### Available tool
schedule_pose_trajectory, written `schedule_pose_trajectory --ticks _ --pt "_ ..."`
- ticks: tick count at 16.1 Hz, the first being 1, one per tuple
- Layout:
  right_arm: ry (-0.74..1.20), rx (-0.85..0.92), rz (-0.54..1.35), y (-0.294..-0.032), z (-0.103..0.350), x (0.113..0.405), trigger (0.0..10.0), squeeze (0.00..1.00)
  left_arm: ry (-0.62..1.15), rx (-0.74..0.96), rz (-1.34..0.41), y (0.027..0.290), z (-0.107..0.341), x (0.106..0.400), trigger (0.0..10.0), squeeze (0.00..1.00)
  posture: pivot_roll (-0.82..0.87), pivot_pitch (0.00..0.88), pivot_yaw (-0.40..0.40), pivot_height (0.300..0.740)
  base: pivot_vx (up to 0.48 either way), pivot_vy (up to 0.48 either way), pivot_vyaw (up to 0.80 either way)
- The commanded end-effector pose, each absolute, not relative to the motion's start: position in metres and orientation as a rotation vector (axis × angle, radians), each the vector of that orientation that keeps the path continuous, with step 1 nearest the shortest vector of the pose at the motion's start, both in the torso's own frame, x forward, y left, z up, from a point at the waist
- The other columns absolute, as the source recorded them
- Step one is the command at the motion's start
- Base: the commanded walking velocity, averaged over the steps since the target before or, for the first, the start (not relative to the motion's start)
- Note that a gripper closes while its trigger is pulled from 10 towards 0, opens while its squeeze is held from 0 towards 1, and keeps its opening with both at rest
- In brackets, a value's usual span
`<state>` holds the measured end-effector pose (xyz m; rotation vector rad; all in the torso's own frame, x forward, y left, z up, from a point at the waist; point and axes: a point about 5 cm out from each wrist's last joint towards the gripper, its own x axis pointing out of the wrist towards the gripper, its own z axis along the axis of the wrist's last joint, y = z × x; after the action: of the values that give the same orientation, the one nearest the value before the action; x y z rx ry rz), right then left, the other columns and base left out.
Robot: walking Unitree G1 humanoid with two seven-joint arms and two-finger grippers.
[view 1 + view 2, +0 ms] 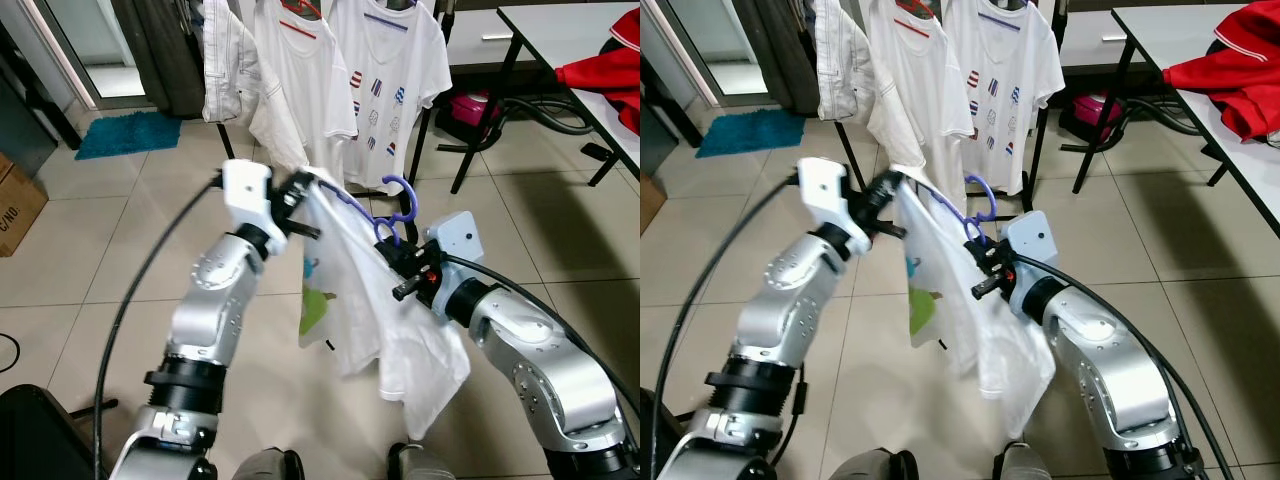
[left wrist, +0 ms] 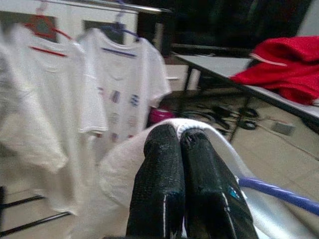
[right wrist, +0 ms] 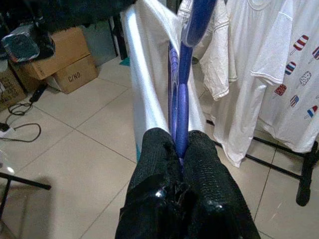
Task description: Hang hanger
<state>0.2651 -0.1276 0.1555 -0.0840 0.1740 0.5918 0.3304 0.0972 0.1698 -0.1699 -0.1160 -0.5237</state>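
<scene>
Right gripper [image 3: 180, 149] pinched on purple hanger [image 3: 182, 94]

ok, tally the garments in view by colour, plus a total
White, on the rack: 3, trousers, plain tee, popsicle tee
White, held on the purple hanger: 1, tee, between left gripper and right gripper
Red, on the table: 1, jacket
Total: 5
</scene>
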Motion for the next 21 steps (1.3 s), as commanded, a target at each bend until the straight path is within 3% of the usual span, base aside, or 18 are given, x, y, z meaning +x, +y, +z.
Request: schedule_pose_trajectory --ticks 1,2,3,7,11,12,16,21 --pt "0.160 -0.073 0.580 -0.129 0.162 0.267 10.0 0.00 -0.132 -0.208 -0.571 0.095 0.174 0.325 10.0 0.00 -0.17 0.094 0.114 0.740 0.000 0.000 0.00" --pt "0.171 -0.070 0.560 -0.132 0.160 0.268 10.0 0.00 -0.121 -0.160 -0.575 0.098 0.171 0.322 10.0 1.00 -0.17 0.092 0.118 0.740 0.000 0.000 0.00" --pt "0.178 -0.042 0.551 -0.134 0.159 0.269 10.0 0.00 -0.112 -0.149 -0.564 0.104 0.168 0.319 10.0 1.00 -0.16 0.092 0.119 0.740 0.000 0.000 0.00" --pt "0.193 0.017 0.505 -0.138 0.158 0.272 10.0 0.00 -0.079 -0.133 -0.596 0.111 0.165 0.307 10.0 1.00 -0.16 0.092 0.123 0.740 0.000 0.000 0.00" --pt "0.146 0.076 0.438 -0.137 0.162 0.275 10.0 0.00 -0.035 -0.113 -0.517 0.130 0.157 0.288 10.0 1.00 -0.15 0.085 0.135 0.740 0.000 0.000 0.00" --pt "0.148 0.090 0.397 -0.139 0.161 0.275 10.0 0.00 -0.022 -0.139 -0.483 0.133 0.155 0.283 10.0 0.00 -0.16 0.080 0.140 0.740 0.000 0.000 0.00" --pt "0.164 0.086 0.205 -0.157 0.150 0.275 10.0 0.00 -0.012 -0.043 -0.407 0.141 0.142 0.267 10.0 0.00 -0.15 0.079 0.135 0.740 0.000 0.000 0.00" --pt "0.151 -0.016 0.131 -0.162 0.137 0.267 10.0 0.00 0.002 -0.020 -0.334 0.152 0.142 0.267 10.0 0.00 -0.14 0.052 0.154 0.740 0.350 0.000 0.00"
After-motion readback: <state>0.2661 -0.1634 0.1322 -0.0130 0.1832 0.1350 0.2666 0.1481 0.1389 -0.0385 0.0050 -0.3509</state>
